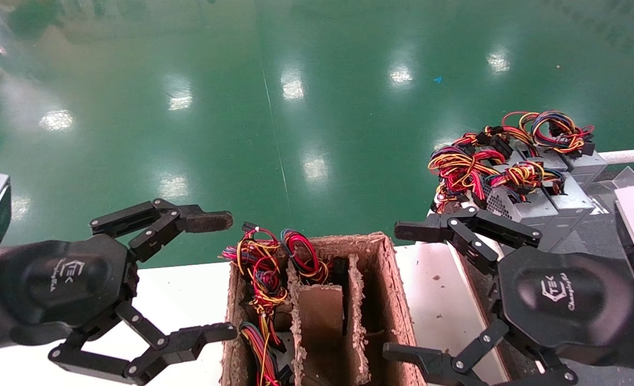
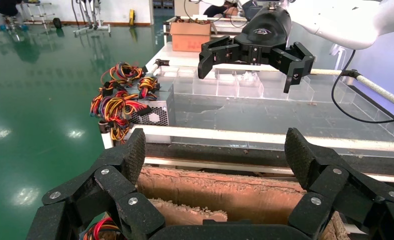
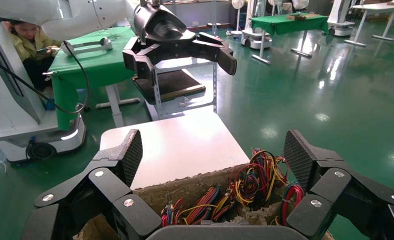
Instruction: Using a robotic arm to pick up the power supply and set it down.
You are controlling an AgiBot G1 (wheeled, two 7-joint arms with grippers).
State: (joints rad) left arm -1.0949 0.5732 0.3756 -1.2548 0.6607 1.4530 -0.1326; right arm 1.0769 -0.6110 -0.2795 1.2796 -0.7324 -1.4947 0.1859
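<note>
Several grey power supplies (image 1: pixel 542 201) with perforated faces and red, yellow and black wires lie grouped at the far right; the left wrist view shows one power supply (image 2: pixel 152 112). More wire bundles (image 1: pixel 263 268) stick up out of the brown cardboard divider box (image 1: pixel 386 268), the bodies under them hidden. My left gripper (image 1: pixel 215 276) hovers open just left of that box, nothing between its fingers (image 2: pixel 135 155). My right gripper (image 1: pixel 402 292) hovers open just right of the box, facing the wires (image 3: pixel 255 180), also holding nothing.
The box stands on a white table (image 1: pixel 188 289) whose far edge drops to the green floor (image 1: pixel 295 107). Clear plastic trays (image 2: pixel 235 85) and a white rail (image 1: pixel 630 155) lie on the right. A person (image 3: pixel 27 40) sits by a green table off to my left.
</note>
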